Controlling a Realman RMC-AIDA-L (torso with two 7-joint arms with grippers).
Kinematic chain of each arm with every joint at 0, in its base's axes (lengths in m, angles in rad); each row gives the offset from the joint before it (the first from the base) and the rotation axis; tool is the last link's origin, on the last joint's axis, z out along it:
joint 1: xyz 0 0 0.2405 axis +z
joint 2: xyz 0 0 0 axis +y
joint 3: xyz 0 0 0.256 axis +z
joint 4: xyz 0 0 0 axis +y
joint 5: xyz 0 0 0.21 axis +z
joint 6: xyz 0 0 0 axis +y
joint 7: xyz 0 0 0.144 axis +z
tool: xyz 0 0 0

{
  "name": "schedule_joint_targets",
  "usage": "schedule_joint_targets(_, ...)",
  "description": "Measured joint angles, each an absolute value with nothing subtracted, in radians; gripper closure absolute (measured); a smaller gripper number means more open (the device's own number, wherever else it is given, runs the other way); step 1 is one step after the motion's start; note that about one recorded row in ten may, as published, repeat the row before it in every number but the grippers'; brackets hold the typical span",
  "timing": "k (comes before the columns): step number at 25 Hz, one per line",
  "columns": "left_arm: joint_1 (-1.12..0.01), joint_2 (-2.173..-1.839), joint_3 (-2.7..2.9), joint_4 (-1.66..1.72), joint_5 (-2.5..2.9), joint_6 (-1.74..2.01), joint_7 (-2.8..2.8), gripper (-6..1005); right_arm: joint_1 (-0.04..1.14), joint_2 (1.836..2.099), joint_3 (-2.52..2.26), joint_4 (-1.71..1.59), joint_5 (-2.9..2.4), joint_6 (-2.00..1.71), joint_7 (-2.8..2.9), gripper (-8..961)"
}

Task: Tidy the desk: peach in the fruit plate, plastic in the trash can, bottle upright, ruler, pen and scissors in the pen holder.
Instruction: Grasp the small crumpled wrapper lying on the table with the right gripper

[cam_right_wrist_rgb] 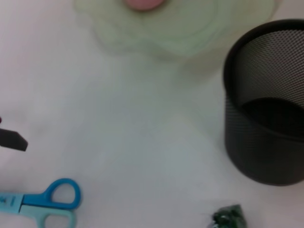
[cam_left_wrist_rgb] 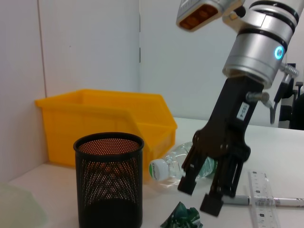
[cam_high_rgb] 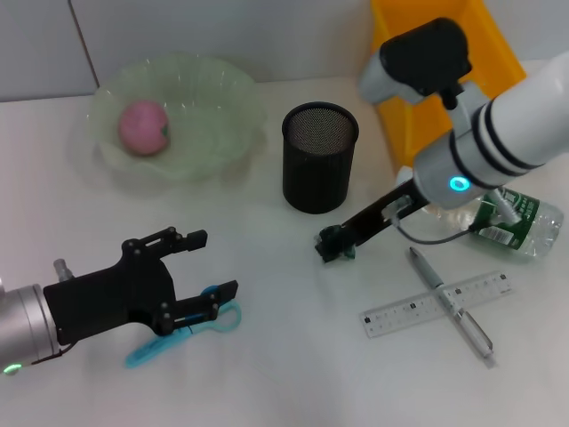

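While over green plastic, right claw, fingers spread.

A white desk carried everything. Toward its far left corner sat a pale green fruit plate with a pink peach in it. A black mesh pen holder stood upright near the far middle, and a yellow bin rested at the far right. Just in front of the holder lay a crumpled green scrap of plastic. A clear bottle lay on its side by the right edge. Nearer the front right, a pen lay across a clear ruler. Blue scissors lay near the front left.
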State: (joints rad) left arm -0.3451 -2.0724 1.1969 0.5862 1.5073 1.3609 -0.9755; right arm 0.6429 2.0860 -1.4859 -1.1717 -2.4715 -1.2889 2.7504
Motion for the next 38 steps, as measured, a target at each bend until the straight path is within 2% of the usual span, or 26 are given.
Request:
schedule_joint_targets(36,-0.357,-2.069,1.202,0.569,1.516,1.364,-0.974,215,0.714,2.086,-1.542,-1.008,-2.472,-1.168,2.752,170)
schedule_joint_targets(38,-0.357,-2.069,1.202,0.569,1.516,1.364,-0.974,215,0.718,2.086,-1.54,-1.001,-2.472,-1.166,2.752,214)
